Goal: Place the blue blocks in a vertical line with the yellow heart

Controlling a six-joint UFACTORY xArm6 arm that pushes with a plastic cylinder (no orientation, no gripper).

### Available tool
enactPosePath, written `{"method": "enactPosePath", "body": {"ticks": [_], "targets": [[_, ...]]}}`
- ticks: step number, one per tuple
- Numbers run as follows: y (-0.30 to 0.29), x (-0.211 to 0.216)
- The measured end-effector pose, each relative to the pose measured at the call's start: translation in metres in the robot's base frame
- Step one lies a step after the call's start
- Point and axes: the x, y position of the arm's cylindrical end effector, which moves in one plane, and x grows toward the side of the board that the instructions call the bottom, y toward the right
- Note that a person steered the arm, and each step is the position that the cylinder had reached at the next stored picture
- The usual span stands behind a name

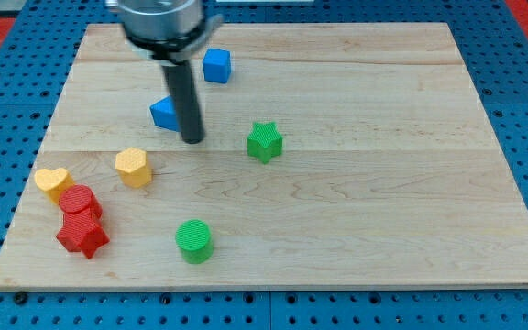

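My tip (192, 140) rests on the board just to the right of a blue block (163, 113), whose right part the rod hides; its shape is unclear. A blue cube (216, 65) sits above and right of the tip, near the view's top. The yellow heart (51, 182) lies at the view's left edge of the board, well down and left of both blue blocks. A yellow hexagon (134, 167) sits between the heart and the tip.
A red round block (80, 201) and a red star (82, 236) sit just below the yellow heart. A green star (265, 141) is right of the tip. A green cylinder (193, 240) stands near the view's bottom. The wooden board (383, 202) lies on blue pegboard.
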Motion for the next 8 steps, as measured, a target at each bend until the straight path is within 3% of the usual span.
{"method": "enactPosePath", "body": {"ticks": [1, 2, 3, 5, 6, 8], "targets": [[-0.002, -0.026], [-0.077, -0.038], [-0.078, -0.054], [0.128, -0.098], [0.105, -0.152], [-0.062, -0.109]]}}
